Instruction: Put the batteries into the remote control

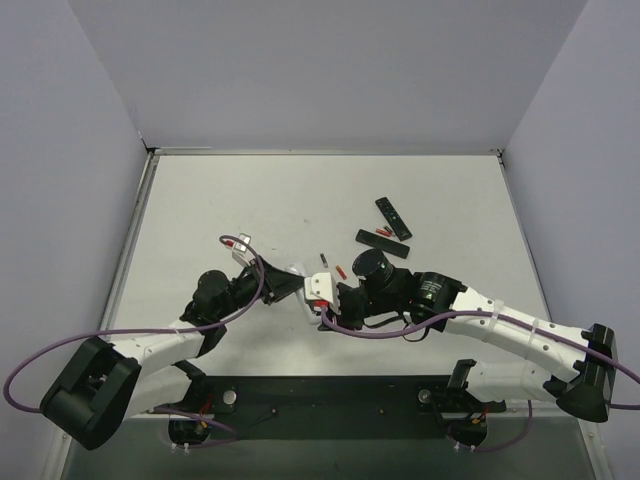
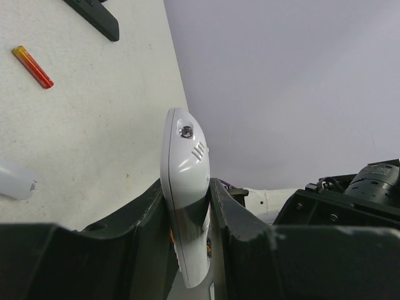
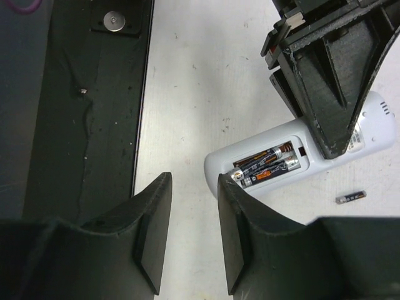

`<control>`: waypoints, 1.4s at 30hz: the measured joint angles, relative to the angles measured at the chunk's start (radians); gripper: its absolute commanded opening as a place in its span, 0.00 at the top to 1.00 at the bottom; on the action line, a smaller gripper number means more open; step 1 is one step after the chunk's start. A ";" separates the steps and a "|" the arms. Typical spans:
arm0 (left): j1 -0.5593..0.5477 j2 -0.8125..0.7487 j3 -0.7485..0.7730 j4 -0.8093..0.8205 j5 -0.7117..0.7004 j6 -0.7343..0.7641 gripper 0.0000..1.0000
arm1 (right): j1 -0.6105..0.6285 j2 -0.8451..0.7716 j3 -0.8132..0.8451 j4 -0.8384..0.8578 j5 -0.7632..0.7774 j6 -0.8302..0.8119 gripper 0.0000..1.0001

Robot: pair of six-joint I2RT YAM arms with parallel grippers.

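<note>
The white remote [image 3: 373,132] is clamped edge-on in the left hand [image 2: 187,194], at the middle right of the right wrist view, with two batteries [image 3: 265,167] seated in it. The right hand [image 3: 194,234] is held parted and empty just beside it. One loose battery [image 3: 350,197] is seen on the bench [image 3: 187,94] at lower right.

– Arms?
– Left arm [image 1: 160,345] and right arm [image 1: 500,330] bend inward from the worktop's [image 1: 200,200] near edge, wrists almost meeting at its middle.
– Grippers?
– Left gripper [image 2: 187,187] clamps the remote [image 2: 185,156]; right gripper [image 3: 194,187] stands parted, empty.
</note>
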 measured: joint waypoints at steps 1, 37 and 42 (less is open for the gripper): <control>0.000 -0.006 0.005 -0.008 0.006 0.000 1.00 | -0.001 0.000 0.000 0.001 -0.003 -0.014 0.73; -0.005 -0.060 0.050 -0.079 0.051 0.000 1.00 | -0.010 0.055 -0.001 0.035 0.042 -0.152 0.82; -0.005 -0.061 0.050 -0.091 0.051 -0.001 1.00 | -0.020 0.054 -0.001 0.045 0.067 -0.143 0.75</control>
